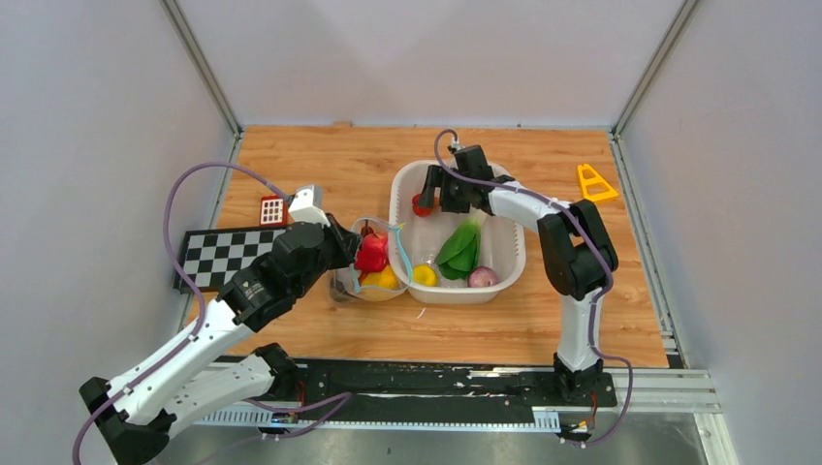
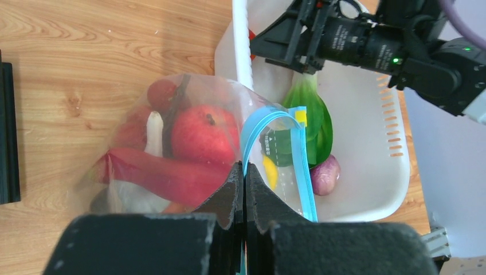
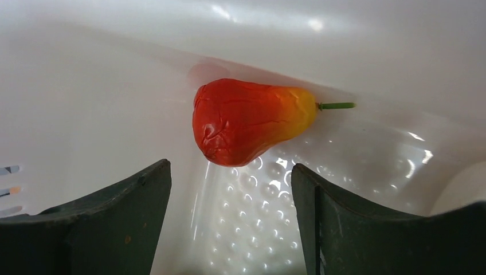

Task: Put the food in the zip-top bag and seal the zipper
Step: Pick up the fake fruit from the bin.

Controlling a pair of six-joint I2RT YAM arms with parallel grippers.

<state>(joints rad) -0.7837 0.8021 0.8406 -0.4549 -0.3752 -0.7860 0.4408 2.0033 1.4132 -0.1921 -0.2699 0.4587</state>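
The left fingers (image 2: 245, 186) are clamped on the bag (image 2: 189, 94) at its teal zipper (image 2: 255, 129). The bag sits on the tabletop (image 1: 339, 329) at the basket's (image 1: 456, 295) 9 o'clock, with an apple (image 2: 203, 134) inside. The right fingers (image 3: 230, 172) stand apart over a red-yellow fruit (image 3: 246, 117) in the basket's 10 o'clock corner.

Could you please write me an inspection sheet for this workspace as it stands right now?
Surface: wooden table, no spills seen.
Job's things: zip-top bag open, zipper unsealed, red apple inside; lemon, purple piece, leafy green and red-yellow fruit lie in the white basket.
Clutter: checkerboard, red grid card, yellow triangle.
Grippers: left gripper shut on the bag's rim; right gripper open, aimed at the red-yellow fruit.
Cables: purple cable looping off each arm.
Surroundings: white walls on three sides.
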